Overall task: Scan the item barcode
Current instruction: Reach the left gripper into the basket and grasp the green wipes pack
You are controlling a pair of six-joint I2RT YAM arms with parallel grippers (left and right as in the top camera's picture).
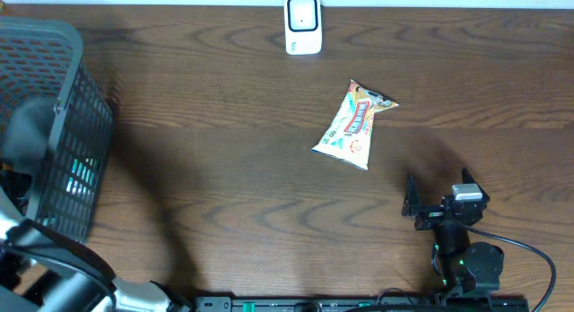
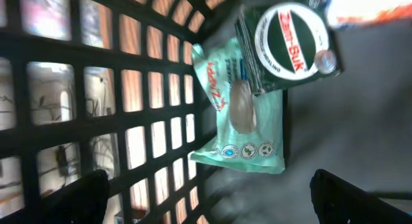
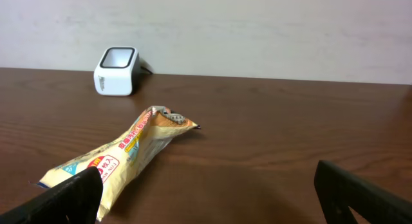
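Both the left gripper (image 2: 212, 199) and right gripper (image 3: 209, 195) gape empty; the flat snack bag (image 1: 356, 125) could skid away when pinched.

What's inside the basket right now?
A mint-green snack packet lies by the basket wall, a green Zam-Buk box overlapping its upper end. That end is covered; the rest of the basket is out of frame.

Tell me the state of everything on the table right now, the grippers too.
snack bag: lying flat on the table, not held.
scanner: upright at the table's far edge.
basket: at the left, holding goods.
green packet: lying in the basket.
left gripper: open, empty, above the green packet.
right gripper: open, empty, facing the snack bag.
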